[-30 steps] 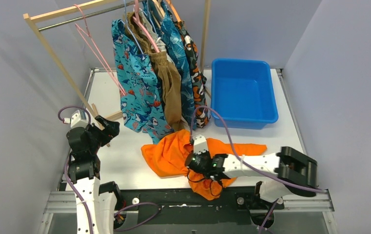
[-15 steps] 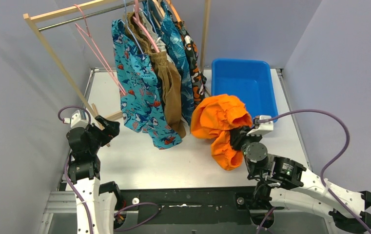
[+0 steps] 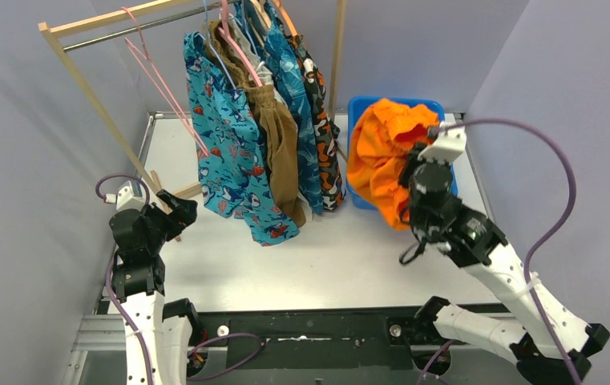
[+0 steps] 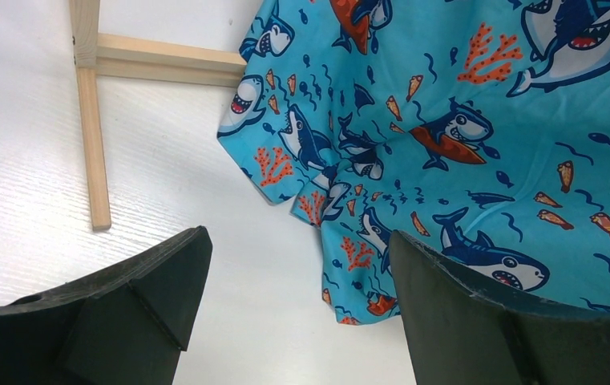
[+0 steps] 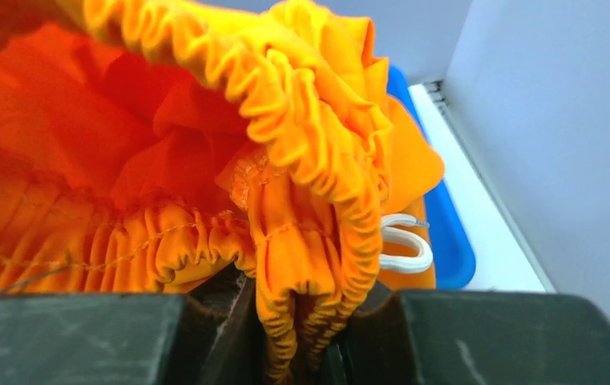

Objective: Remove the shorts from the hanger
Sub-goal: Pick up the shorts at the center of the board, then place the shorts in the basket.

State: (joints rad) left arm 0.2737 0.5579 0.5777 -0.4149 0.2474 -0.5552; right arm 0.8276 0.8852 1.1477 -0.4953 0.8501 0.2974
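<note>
Found the right pincer [image 3: 407, 164] clamped on a bunched fold of the plain orange shorts [image 3: 373, 148], jaws almost together with the gathered elastic waistband pinched between them. Saw that garment lifted clear of the worktop [image 3: 309, 257], off any hanger, and hanging in a crumpled mass over the near left part of the blue bin [image 3: 356, 106] at the far right. Noted a white drawstring [image 5: 401, 249] looped out beside the waistband, close to the fingers. Found the left pincer [image 3: 177, 210] spread wide, gripping nothing, low at the near left and pointed toward the clothes. Saw the hem of the teal shark-print shorts [image 4: 462, 144] between its fingertips in the left wrist view, apart from both, with a wooden foot [image 4: 93, 128] of the rack lying on the white surface further left. Counted the remaining garments on the wooden rack [image 3: 93, 20] at the far left: shark-print pair nearest the left arm, then the brown shorts [image 3: 279, 136], the blue patterned shorts [image 3: 297, 104] and the orange-black-white camouflage shorts [image 3: 325, 136], all packed close and overlapping. Could not tell much of anything pale tucked among them. Noted a bare pink hanger [image 3: 157, 80] on the rail, left of the hanging clothes.
</note>
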